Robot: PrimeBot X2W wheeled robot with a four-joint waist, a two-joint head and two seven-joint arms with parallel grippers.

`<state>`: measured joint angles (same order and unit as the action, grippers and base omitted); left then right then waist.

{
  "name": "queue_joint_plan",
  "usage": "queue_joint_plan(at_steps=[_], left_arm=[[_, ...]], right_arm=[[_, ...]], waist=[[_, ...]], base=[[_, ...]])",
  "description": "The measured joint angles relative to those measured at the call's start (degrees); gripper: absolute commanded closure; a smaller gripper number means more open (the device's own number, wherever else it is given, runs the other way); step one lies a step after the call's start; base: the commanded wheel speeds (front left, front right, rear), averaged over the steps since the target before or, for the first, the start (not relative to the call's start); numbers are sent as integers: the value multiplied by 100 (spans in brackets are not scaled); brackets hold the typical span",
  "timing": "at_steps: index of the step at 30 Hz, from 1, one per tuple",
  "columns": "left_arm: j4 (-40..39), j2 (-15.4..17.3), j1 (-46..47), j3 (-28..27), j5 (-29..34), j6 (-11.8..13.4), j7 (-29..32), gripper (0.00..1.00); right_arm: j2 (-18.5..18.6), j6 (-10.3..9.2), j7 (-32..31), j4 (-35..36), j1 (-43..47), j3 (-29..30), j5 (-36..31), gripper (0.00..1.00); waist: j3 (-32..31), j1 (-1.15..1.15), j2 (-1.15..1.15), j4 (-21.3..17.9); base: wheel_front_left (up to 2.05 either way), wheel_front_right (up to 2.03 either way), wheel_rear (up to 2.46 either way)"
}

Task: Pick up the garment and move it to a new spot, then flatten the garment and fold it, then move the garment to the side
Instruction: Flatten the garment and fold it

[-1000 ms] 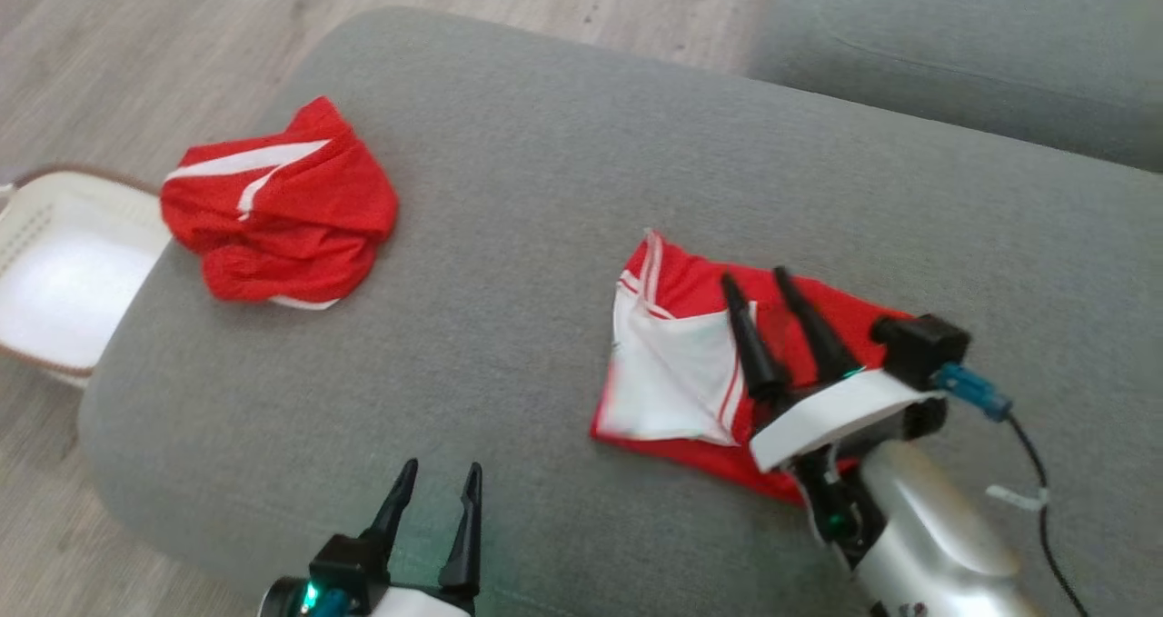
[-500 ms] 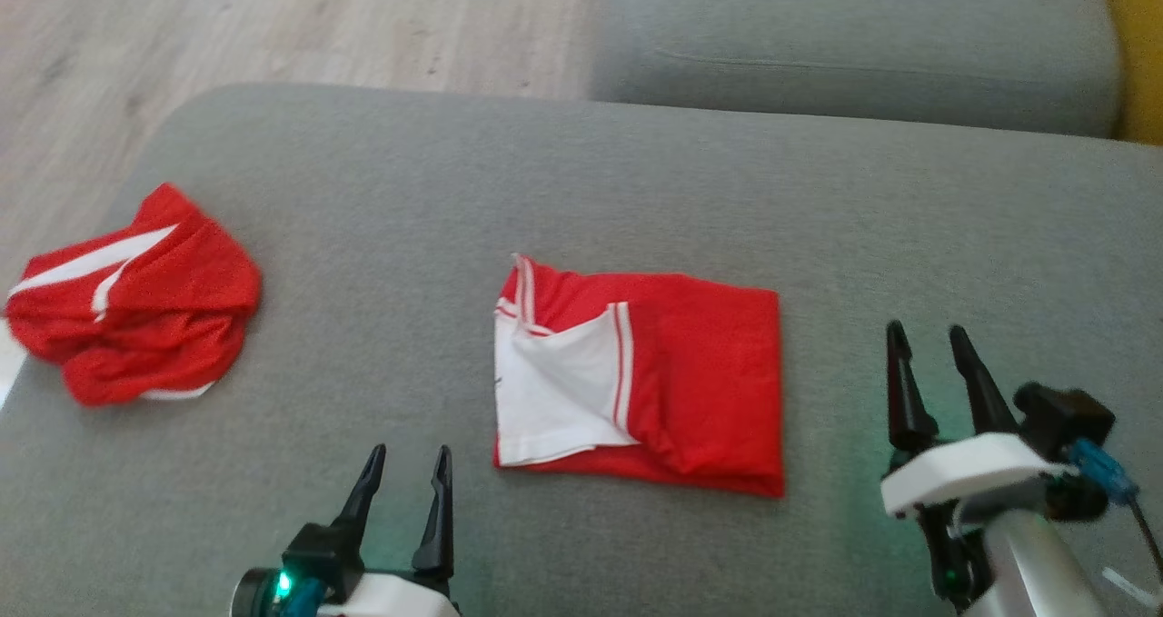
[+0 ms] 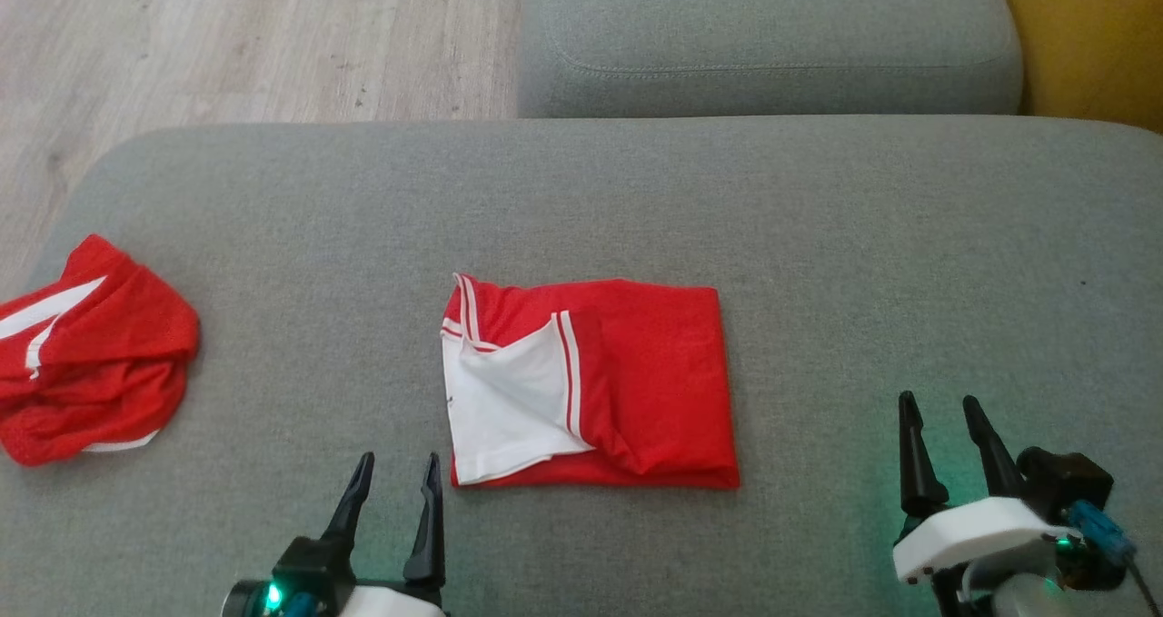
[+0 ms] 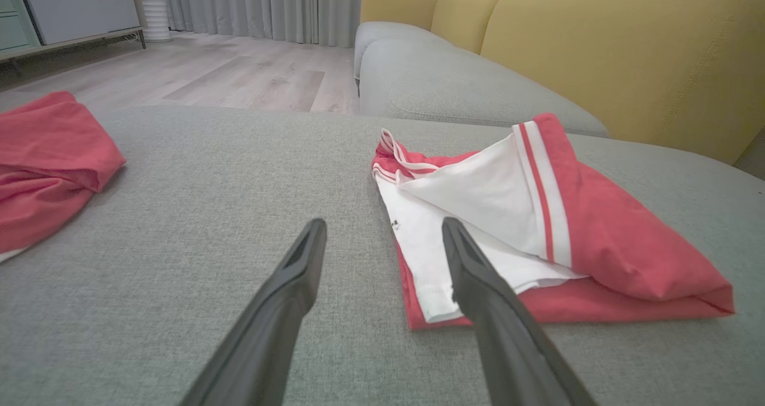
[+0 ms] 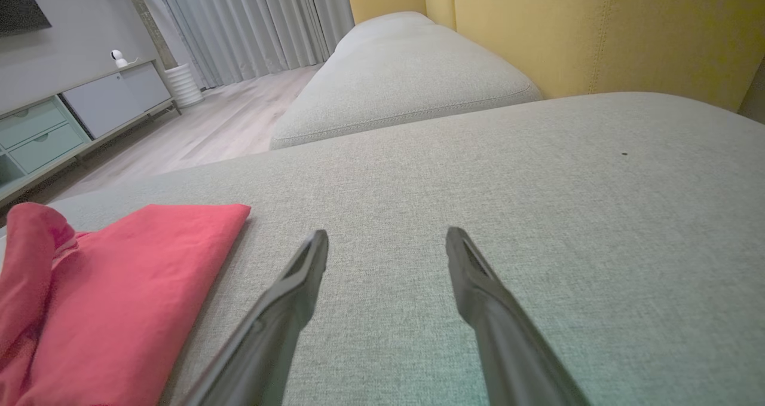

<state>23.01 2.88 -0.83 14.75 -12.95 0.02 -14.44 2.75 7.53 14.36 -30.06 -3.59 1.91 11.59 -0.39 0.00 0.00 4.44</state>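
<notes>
Grey cushion [image 3: 818, 235] carried the garment [image 3: 654, 381] at its middle, folded into a neat rectangle with a white panel showing on its left part. The left gripper [image 3: 400, 461] and right gripper [image 3: 938, 399] stood wide open and empty, both clear of the cloth. Flattening and folding looked done; moving it aside seemed left. Another red piece [image 3: 91, 363] lay crumpled at the far left.

grey sofa cushion [image 3: 818, 235] in front; second grey cushion [image 3: 763, 44] behind it, yellow backrest [image 3: 1081, 35] at right, pale wood floor [image 3: 227, 35] at left.
</notes>
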Motion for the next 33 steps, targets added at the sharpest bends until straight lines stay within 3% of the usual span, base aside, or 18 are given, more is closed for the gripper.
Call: queue_joint_plan(at_steps=[9,10,11,12,18,25,28,33], left_arm=[[-60,0,-22,105,-10,-2,0,0],[-62,1,-20,171,-12,-4,0,0],[-65,1,-18,221,-12,-7,0,0],[-73,1,-14,271,-12,-11,0,0],[-108,0,84,555,-20,-43,-1,0],[-118,0,117,742,-130,-18,0,0],[-123,0,118,747,-188,1,0,0],[-125,0,112,725,-192,11,0,0]], right_arm=[[-1,0,0,-15,-7,-19,2,0],[-1,0,0,-29,-12,-51,5,35],[-1,0,0,-46,-26,-107,4,91],[-1,0,0,-67,-53,-168,4,100],[-2,0,0,-283,-425,-470,-67,100],[5,0,0,-1115,-1303,-1170,-250,100],[13,0,0,-1384,-1524,-1789,-169,100],[19,0,0,-1194,-1616,-3393,589,100]], waist=[[61,0,0,177],[75,0,0,231],[96,0,0,294],[119,0,0,360],[272,1,0,788],[472,1,0,1521],[548,1,0,1810],[638,2,0,1990]], base=[[0,0,0],[0,0,0],[0,0,0],[0,0,0],[0,0,0],[0,0,0],[0,0,0],[0,0,0]])
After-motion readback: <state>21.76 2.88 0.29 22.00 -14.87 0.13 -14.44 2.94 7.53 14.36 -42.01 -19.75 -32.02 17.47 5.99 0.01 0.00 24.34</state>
